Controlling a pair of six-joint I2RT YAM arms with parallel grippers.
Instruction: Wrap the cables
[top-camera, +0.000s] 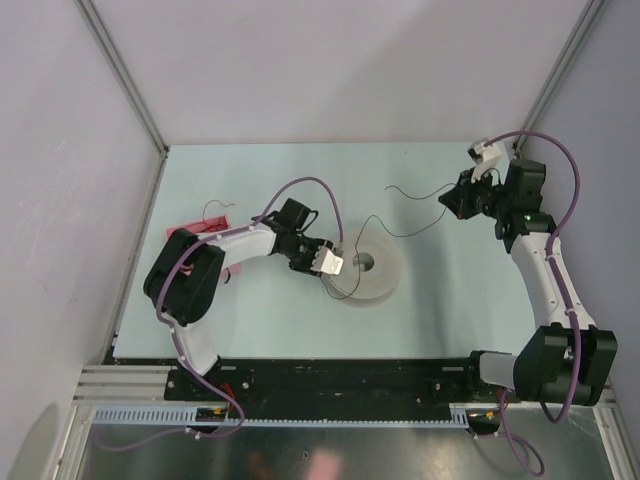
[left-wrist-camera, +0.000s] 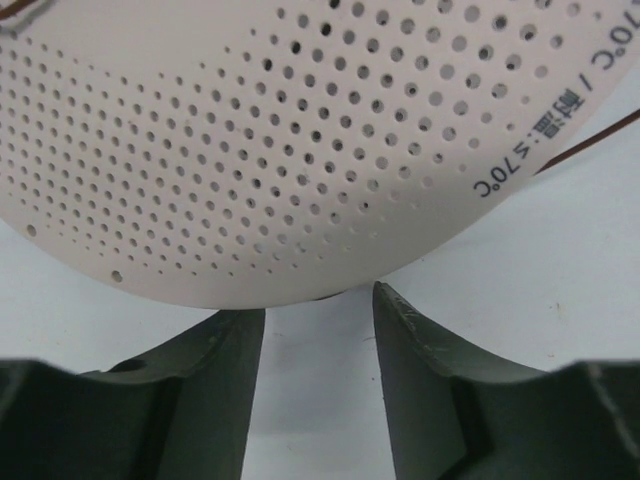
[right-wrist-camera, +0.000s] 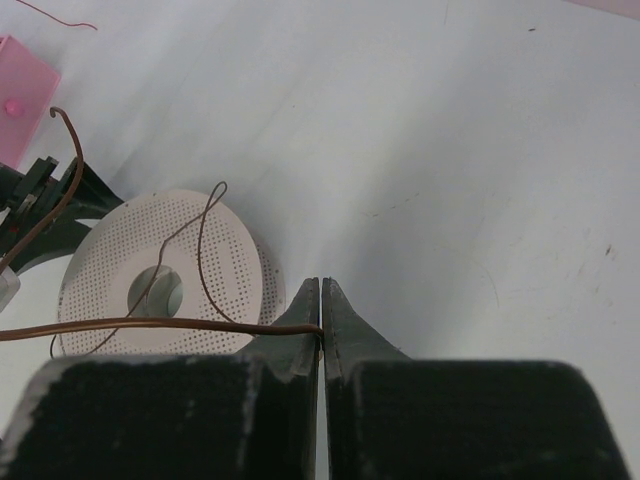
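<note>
A thin dark brown cable runs from the pale perforated spool to my right gripper, which is shut on it partway along. In the top view the cable curls up off the spool and stretches right to the right gripper, held above the table. My left gripper sits at the spool's left rim. In the left wrist view its fingers stand apart, and the gripper has nothing between them. The spool's flange lies just past the tips.
A flat pink piece lies at the left with a short loose wire curling by it; it also shows in the right wrist view. The table is walled at the back and on both sides.
</note>
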